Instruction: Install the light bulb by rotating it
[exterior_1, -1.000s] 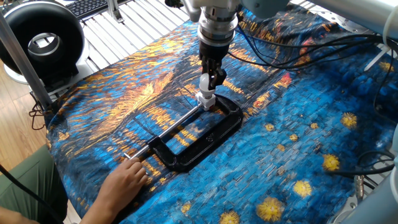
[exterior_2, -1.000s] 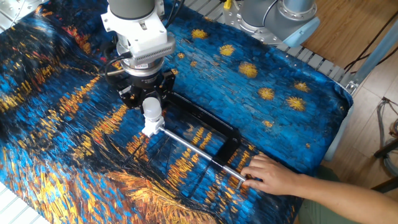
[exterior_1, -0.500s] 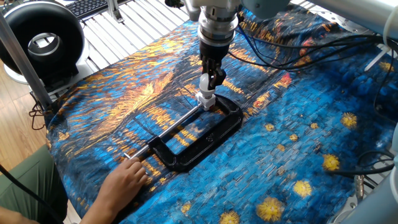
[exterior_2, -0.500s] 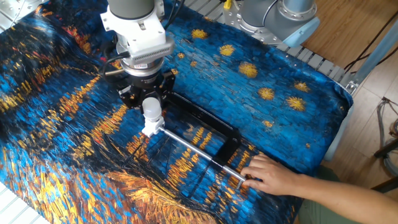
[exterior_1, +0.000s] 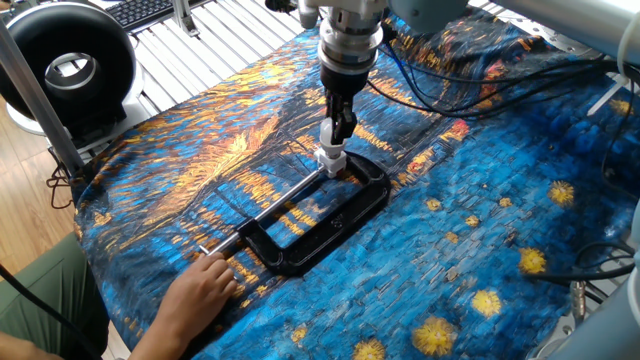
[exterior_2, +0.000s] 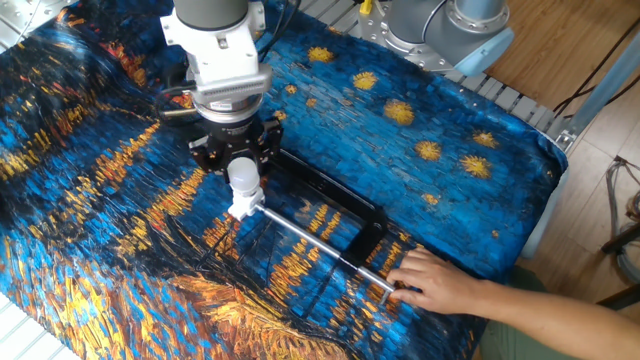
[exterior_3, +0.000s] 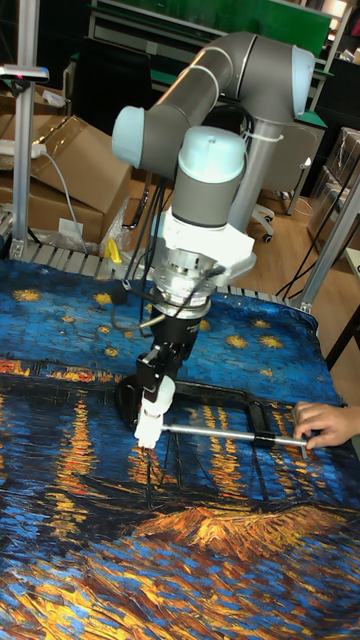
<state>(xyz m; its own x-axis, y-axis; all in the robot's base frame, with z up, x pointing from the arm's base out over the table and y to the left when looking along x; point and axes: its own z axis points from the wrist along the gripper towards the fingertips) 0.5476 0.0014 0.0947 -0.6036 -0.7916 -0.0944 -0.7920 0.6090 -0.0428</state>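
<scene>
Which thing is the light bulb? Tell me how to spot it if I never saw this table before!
Find the big black C-clamp lying on the blue and gold painted cloth. At the end far from the person's hand, the robot's gripper reaches down over a white square base. The light bulb is the small round frosted-white ball on top of that base, between the black fingers.
</scene>
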